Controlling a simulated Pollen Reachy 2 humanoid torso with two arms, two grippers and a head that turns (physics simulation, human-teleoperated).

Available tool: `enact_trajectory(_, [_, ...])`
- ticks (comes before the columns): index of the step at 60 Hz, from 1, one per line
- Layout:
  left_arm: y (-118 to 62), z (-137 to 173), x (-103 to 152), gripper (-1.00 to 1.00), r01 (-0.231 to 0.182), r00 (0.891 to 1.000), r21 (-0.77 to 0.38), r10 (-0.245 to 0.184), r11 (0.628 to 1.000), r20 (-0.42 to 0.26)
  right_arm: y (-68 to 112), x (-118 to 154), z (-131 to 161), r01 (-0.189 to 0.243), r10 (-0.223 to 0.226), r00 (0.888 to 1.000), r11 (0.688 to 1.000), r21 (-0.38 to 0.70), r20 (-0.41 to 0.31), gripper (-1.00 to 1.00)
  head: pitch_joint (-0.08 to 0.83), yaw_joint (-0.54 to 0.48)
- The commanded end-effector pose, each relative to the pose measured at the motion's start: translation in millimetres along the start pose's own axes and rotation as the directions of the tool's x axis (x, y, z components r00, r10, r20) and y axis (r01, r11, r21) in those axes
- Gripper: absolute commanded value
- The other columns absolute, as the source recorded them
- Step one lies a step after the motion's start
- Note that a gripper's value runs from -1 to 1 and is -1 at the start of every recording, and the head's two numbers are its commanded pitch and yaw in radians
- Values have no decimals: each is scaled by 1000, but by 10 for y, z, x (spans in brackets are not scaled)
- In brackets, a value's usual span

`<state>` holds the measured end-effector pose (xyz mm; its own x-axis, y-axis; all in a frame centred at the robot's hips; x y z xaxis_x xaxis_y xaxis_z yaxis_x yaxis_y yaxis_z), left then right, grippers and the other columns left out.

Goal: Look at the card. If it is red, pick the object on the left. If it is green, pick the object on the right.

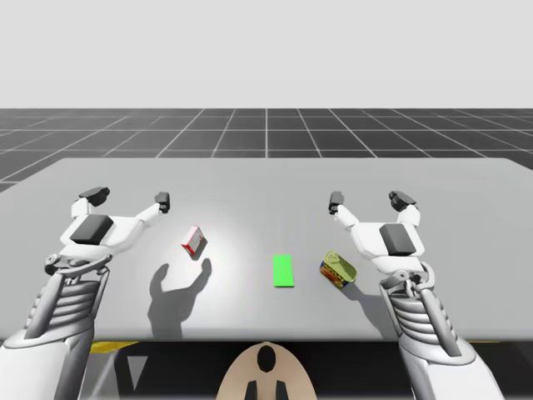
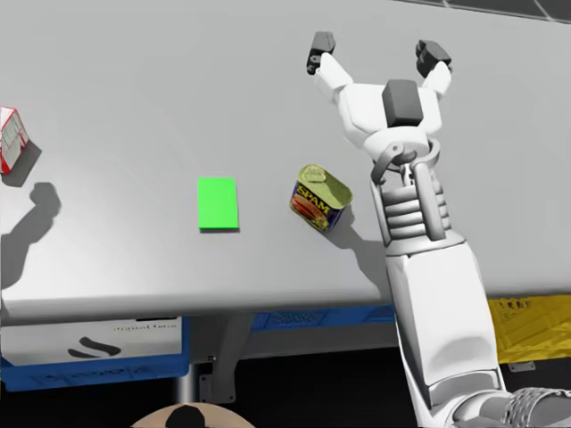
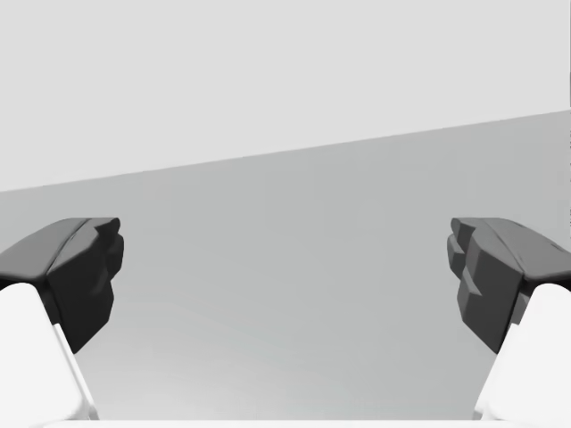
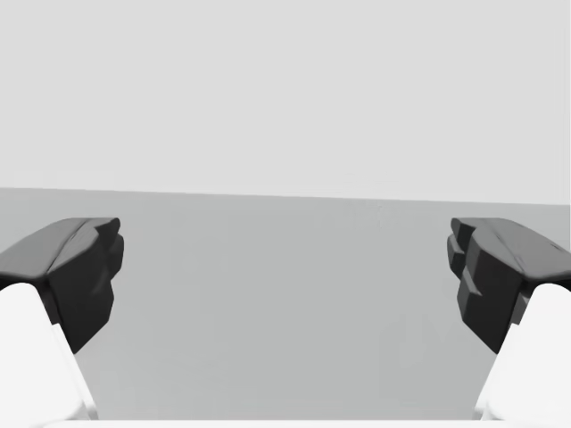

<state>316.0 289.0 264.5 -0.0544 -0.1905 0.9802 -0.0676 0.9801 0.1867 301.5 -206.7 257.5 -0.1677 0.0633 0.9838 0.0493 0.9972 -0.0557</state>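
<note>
Noted green card (image 1: 283,271): right-hand object wanted; pick not yet begun. Spread, empty: left pincer (image 1: 129,198), right pincer (image 1: 369,200). Next, likely: lower right pincer around yellow-topped can (image 1: 337,270).

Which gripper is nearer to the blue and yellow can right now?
Right. My right gripper hovers just beyond the blue and yellow can, slightly to its right; my left gripper is far off, past the green card and the red box.

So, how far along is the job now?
Done: the green card is in my head view, so the target is the blue and yellow can on the right. In hand: nothing; my right gripper and left gripper are open and empty. Left: reach, grasp and lift the can.
</note>
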Motion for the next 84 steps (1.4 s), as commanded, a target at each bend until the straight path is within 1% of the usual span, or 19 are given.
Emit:
enact_trajectory(1, [-3, 5, 5, -1000, -3, 1000, -3, 3, 1000, 4, 50, -13, 12, 24, -24, 1000, 1000, 3, -6, -1000, 819, -286])
enact_trajectory(12, [-7, 12, -1, -1000, -1, 1000, -1, 1, 1000, 3, 72, -11, 23, 24, -24, 1000, 1000, 12, -8, -1000, 816, -326])
enact_trajectory(17, [-8, 18, -5, -1000, -2, 1000, -1, 2, 1000, 2, 105, 14, 70, 6, -6, 1000, 1000, 9, -4, -1000, 810, -329])
enact_trajectory(22, [-10, 22, -2, -1000, -6, 1000, -2, 6, 1000, 1, 129, 39, 152, 27, -26, 999, 999, 29, -18, -1000, 805, -329])
enact_trajectory(26, [-9, 29, 7, -1000, -11, 1000, -3, 11, 1000, 2, 151, 20, 298, -20, 24, 999, 995, 98, -40, -1000, 796, -331])
enact_trajectory(31, [-11, 46, 22, -1000, -19, 1000, -5, 19, 1000, 2, 167, 47, 525, -58, 64, 997, 991, 124, -46, -1000, 791, -338])
enact_trajectory(34, [-19, 57, 27, -1000, -22, 1000, -8, 22, 1000, 3, 167, 66, 620, -64, 71, 996, 989, 135, -45, -1000, 791, -342])
enact_trajectory(35, [-28, 63, 28, -1000, -22, 1000, -10, 22, 1000, 3, 165, 88, 721, -66, 74, 996, 987, 145, -48, -1000, 791, -349])
enact_trajectory(44, [-78, 72, 22, -1000, -17, 1000, -17, 17, 1000, 0, 132, 106, 1144, -36, 56, 994, 980, 197, -96, -1000, 786, -361])
enact_trajectory(48, [-87, 71, 17, -1000, -15, 1000, -15, 15, 1000, -1, 97, 73, 1293, -55, 77, 993, 974, 221, -90, -1000, 784, -363])
enact_trajectory(49, [-89, 70, 16, -1000, -14, 1000, -13, 14, 1000, -2, 81, 50, 1356, -70, 91, 992, 971, 230, -85, -1000, 783, -363])
enact_trajectory(52, [-89, 71, 14, -1000, -15, 1000, -13, 15, 1000, -3, 65, 28, 1415, -68, 92, 992, 968, 242, -90, -1000, 782, -363])
enact_trajectory(57, [-94, 73, 11, -1000, -17, 1000, -11, 17, 1000, -5, 13, -84, 1514, -91, 117, 990, 960, 265, -83, -1000, 776, -366])
enact_trajectory(62, [-99, 74, 7, -1000, -19, 1000, -8, 19, 1000, -6, -45, -212, 1545, -96, 127, 987, 958, 270, -101, -1000, 772, -369])
enact_trajectory(68, [-98, 80, 5, -1000, -31, 999, 9, 32, 999, -8, -89, -356, 1581, -68, 110, 984, 957, 280, -138, -1000, 768, -370])
enact_trajectory(71, [-103, 91, 7, -1000, -36, 999, 12, 36, 999, -10, -97, -437, 1589, -33, 87, 981, 953, 300, -172, -1000, 766, -371])
enact_trajectory(75, [-107, 94, 5, -1000, -37, 999, 14, 37, 999, -12, -108, -507, 1570, -31, 89, 980, 951, 307, -175, -1000, 765, -372])
enact_trajectory(82, [-113, 106, 7, -1000, -36, 999, 15, 36, 999, -11, -135, -682, 1491, 23, 54, 973, 944, 328, -223, -1000, 764, -374])
enact_trajectory(84, [-114, 109, 9, -1000, -36, 999, 15, 37, 999, -11, -135, -713, 1477, 26, 53, 972, 942, 334, -227, -1000, 763, -373])
